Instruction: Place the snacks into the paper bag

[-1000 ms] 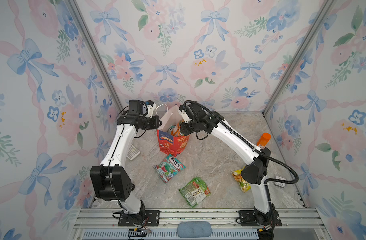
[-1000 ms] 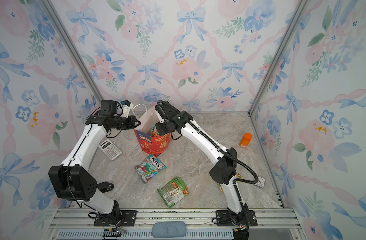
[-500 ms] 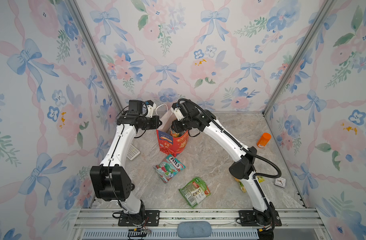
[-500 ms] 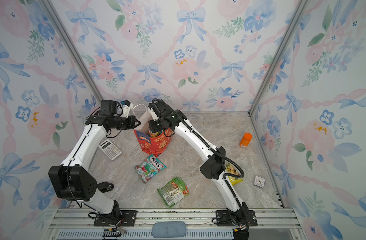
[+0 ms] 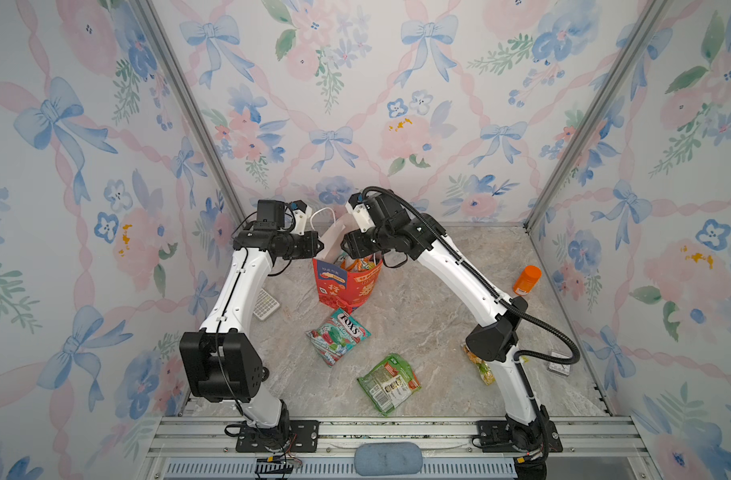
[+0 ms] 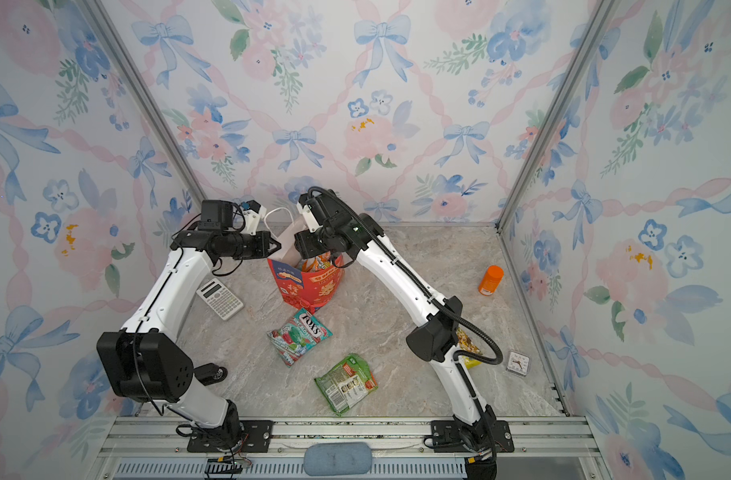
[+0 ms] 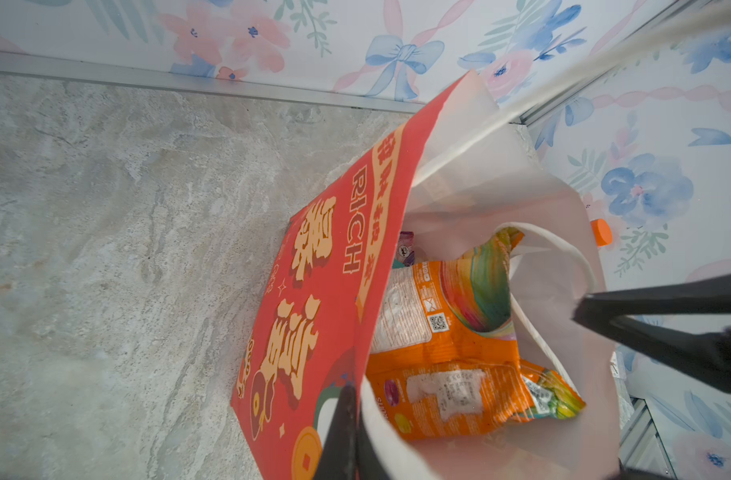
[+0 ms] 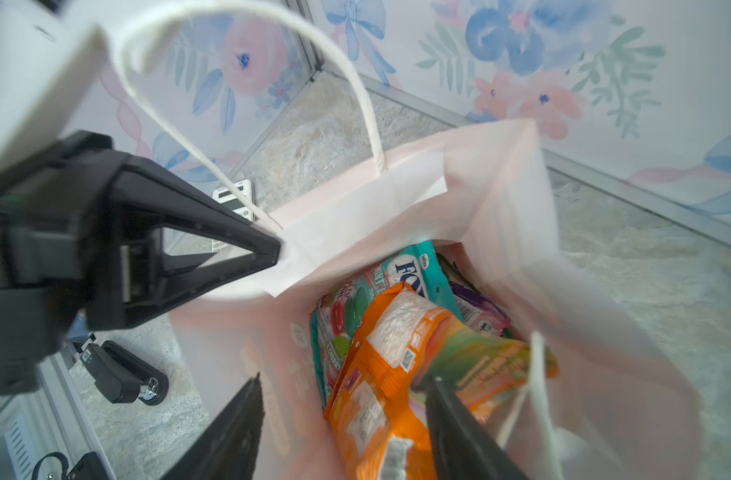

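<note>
Three snacks lie outside the paper bag (image 5: 347, 286) in both top views: a teal FOX'S packet (image 5: 339, 334) just below the bag, a green packet (image 5: 388, 384) at lower centre, and a yellow packet (image 6: 469, 347) half hidden behind the right arm. The bag stands at upper centre of the table, mouth open and leaning a little. Inside it, the right wrist view shows an orange packet (image 8: 397, 332) lying over a second teal packet (image 8: 409, 266) and a purple packet (image 8: 476, 307).

The left gripper (image 8: 272, 253) has its fingers pressed together on the bag's white rim, holding the mouth wide. The right gripper (image 8: 345, 380) hangs over the mouth with its fingers apart, both above the orange packet and clear of it (the packet looks let go).

Risks, as I judge them: on the way out, the right fingers could catch the near cord handle (image 8: 538, 395). A sideways knock would pull thin paper against a single pinch, tearing the rim or tipping the bag. The orange packet sits high, so later packets may perch and slide off.
</note>
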Controlling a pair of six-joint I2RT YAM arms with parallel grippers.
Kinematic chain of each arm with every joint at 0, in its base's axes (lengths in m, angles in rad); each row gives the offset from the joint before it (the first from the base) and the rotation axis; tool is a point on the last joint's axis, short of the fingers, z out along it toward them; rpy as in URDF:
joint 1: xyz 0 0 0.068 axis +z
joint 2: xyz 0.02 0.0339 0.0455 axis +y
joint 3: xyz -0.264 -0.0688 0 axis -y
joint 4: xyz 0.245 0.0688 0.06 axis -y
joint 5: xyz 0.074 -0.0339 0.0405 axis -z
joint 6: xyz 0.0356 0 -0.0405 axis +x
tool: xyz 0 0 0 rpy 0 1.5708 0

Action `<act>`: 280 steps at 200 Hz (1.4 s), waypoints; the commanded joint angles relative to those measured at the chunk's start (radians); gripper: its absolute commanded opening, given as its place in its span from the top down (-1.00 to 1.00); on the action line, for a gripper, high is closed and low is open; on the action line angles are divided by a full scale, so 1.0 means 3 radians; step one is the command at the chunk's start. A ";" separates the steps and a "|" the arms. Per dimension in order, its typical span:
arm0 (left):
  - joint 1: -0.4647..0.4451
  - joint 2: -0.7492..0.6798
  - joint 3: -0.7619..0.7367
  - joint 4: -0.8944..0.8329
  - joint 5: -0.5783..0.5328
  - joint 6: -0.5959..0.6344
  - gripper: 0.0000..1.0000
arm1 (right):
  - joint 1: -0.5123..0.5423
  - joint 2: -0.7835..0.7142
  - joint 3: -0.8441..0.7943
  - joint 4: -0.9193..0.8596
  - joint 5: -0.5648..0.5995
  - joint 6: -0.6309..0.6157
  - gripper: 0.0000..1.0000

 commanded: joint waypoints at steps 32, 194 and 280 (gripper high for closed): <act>0.0018 -0.0030 -0.0028 -0.0082 0.0033 -0.0028 1.00 | -0.0027 -0.0572 -0.0500 0.0053 0.0247 -0.0110 -0.30; 0.0018 -0.0030 -0.0033 -0.0082 0.0028 -0.0028 1.00 | -0.0125 -0.0076 -0.0423 0.0108 0.0878 -0.0495 0.10; 0.0018 -0.0024 -0.0016 -0.0081 0.0064 -0.0032 1.00 | -0.0127 0.0093 -0.0074 0.0130 0.0858 -0.0596 0.97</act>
